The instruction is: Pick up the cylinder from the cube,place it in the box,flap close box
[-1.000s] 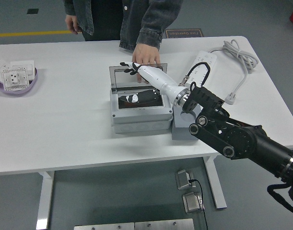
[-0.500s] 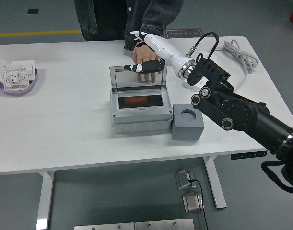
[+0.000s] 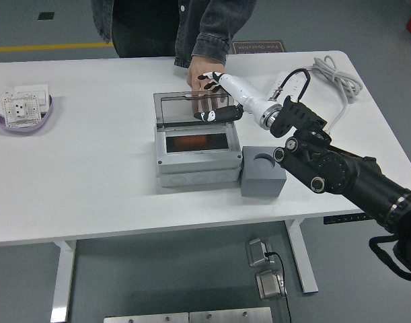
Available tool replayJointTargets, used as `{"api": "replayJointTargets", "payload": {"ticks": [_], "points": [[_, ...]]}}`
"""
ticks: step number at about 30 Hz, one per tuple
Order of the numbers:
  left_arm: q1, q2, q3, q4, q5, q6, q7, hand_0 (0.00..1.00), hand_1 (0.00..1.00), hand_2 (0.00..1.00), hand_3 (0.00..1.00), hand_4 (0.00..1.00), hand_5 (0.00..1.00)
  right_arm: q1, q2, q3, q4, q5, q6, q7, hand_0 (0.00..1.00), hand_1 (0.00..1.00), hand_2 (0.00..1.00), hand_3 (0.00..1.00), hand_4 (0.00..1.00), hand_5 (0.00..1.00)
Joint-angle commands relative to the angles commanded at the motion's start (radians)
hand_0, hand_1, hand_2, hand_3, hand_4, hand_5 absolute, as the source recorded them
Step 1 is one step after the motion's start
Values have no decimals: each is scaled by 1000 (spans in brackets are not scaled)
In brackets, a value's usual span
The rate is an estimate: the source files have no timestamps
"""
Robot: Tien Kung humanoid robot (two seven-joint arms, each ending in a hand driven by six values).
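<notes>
The grey box [image 3: 198,168] stands mid-table with its clear lid [image 3: 181,109] standing open at the back. An orange-brown cylinder [image 3: 192,142] lies inside the box. The grey cube [image 3: 262,176] sits against the box's right side, its round socket empty. My right hand [image 3: 210,98], white forearm with black fingers, reaches in from the right. It hovers at the lid's right end with fingers spread and holds nothing. A person's hand [image 3: 195,73] rests on the table just behind the lid.
A purple dish [image 3: 3,121] with white socket parts sits at the far left. A white power strip [image 3: 286,84] and its coiled cable [image 3: 336,81] lie at the back right. A small sign plate [image 3: 259,47] lies at the far edge.
My right hand left the box interior, rose toward the far side, then came down to the lid's right end. The cylinder stays in the box. The lid stays open.
</notes>
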Motion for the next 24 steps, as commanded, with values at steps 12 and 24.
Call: {"api": "replayJointTargets", "payload": {"ticks": [12, 24], "points": [[1, -1, 3, 0, -11, 2, -3, 694, 684, 687, 809, 733, 361, -22, -59, -80, 237, -76, -5, -37, 798, 708, 751, 866, 876, 424], [9, -5, 5, 0, -20, 4, -4, 694, 684, 687, 810, 734, 362, -105, -107, -101, 294, -45, -18, -35, 794, 695, 746, 861, 870, 428]]}}
